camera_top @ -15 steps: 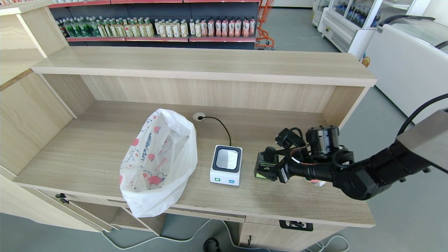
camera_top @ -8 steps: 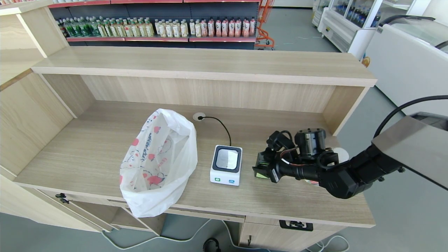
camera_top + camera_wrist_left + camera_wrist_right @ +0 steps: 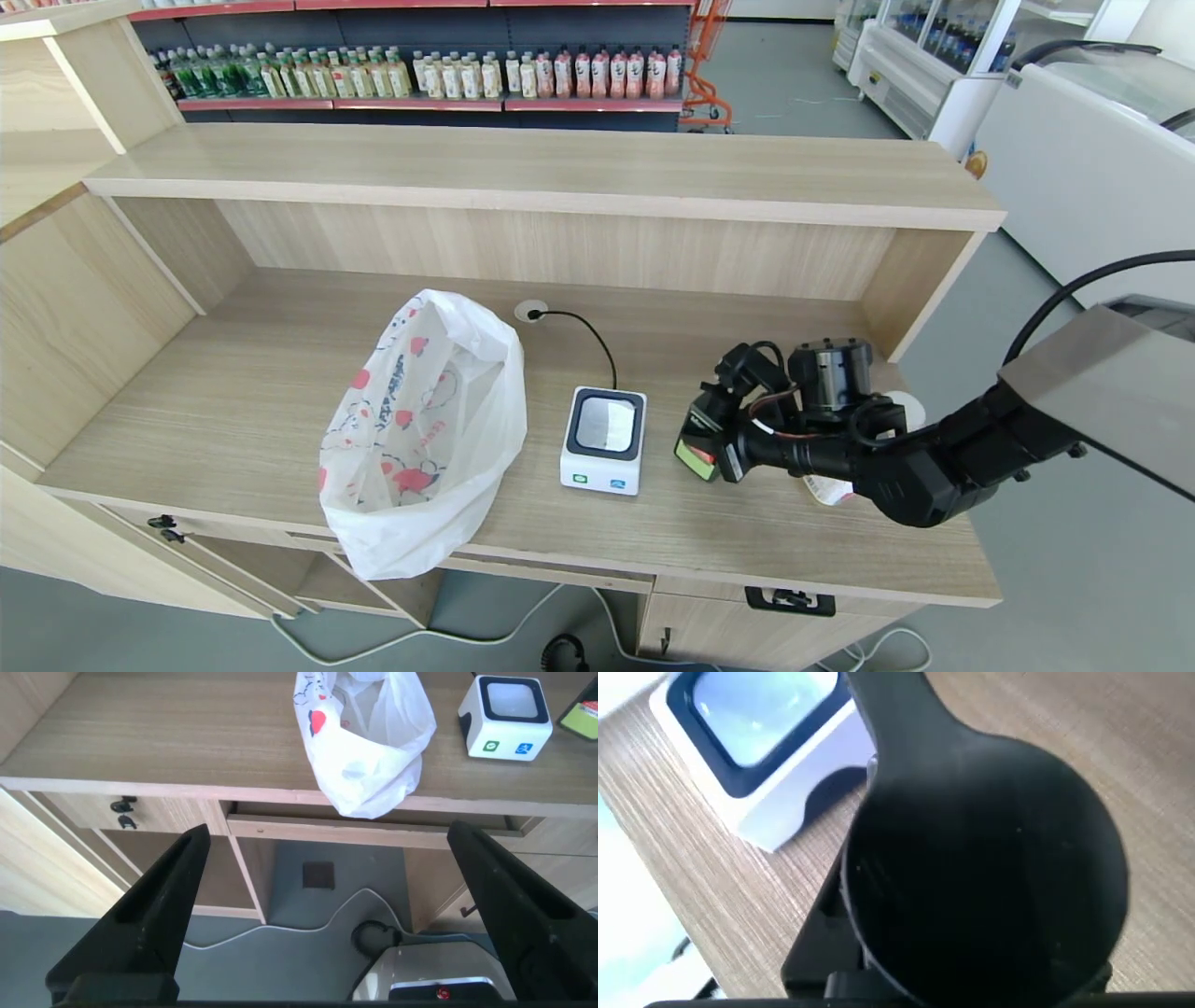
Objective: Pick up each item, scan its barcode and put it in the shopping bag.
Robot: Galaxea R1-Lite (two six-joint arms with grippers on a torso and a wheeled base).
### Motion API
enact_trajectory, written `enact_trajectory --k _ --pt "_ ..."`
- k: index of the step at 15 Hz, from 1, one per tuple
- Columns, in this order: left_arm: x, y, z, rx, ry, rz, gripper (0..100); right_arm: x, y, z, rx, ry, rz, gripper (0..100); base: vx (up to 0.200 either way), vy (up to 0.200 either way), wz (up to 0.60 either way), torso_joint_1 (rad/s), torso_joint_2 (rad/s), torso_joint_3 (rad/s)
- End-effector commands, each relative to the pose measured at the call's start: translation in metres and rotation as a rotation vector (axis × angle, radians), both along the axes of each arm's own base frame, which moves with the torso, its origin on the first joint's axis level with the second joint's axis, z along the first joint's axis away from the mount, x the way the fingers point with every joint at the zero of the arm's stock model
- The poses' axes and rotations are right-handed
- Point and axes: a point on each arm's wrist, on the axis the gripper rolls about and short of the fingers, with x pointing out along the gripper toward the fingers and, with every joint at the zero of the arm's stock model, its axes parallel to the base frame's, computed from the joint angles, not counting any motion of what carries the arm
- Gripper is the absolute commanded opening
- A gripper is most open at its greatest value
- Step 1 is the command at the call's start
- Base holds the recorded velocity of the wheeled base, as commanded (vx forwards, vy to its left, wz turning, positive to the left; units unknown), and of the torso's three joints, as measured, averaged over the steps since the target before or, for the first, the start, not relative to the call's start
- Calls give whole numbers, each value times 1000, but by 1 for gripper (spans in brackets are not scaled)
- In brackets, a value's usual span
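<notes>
Listed largest first. Pale wood-grain checkout counter (image 3: pixel 233 411): it lies under the right gripper (image 3: pixel 711 446) and carries everything below. White thin-plastic shopping bag with red printed figures (image 3: pixel 420 439): it stands open-mouthed well to the robot's left of the right gripper, beyond the scanner. We judge it soft, slippery and apt to fold shut, so an item should drop through the mouth rather than push against the wall. White cube-shaped barcode scanner with a dark-framed glass top (image 3: pixel 605 439): it sits just beside the right gripper on its bag side, cabled to the back of the counter. Its front face has two small square marks, green and blue, and no writing we can read. Left gripper (image 3: pixel 327 833): fingers spread wide with nothing between them, on the robot's side of the counter front, well apart from the right one. White container with a printed label (image 3: pixel 826 487): it lies on the counter behind the right gripper, under its arm and mostly hidden, with print too small to read. Small dark box with a green and red face (image 3: pixel 695 457): this is the item in hand, pinched at the tip of the right gripper. It is tilted, coloured face outward, near the scanner but not over its glass. We judge it light and stiff, with flat sides that grip well. The best hold is on two opposite sides, leaving the barcode face free. Its lettering is too small to tell.
</notes>
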Motion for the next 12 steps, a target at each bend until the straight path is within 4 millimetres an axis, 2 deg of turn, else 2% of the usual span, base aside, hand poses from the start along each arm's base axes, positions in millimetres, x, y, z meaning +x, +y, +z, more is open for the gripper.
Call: enact_trajectory --k 1,4,8,10,11,12 --pt "0 0 0 0 -1 0 100 -2 0 44 99 -78 -14 0 0 0 0 0 0 0" --pt "0 0 0 0 -1 0 100 0 -10 92 186 -184 -10 0 0 0 0 0 0 0" --pt "0 0 0 0 -1 0 100 -11 -16 122 234 -247 86 0 0 0 0 0 0 0" --pt "0 0 0 0 -1 0 100 -19 -19 143 252 -303 93 0 0 0 0 0 0 0" --pt "0 0 0 0 -1 0 100 -29 -26 156 253 -338 84 0 0 0 0 0 0 0" --pt "0 0 0 0 -1 0 100 -39 -43 164 235 -373 52 0 0 0 0 0 0 0"
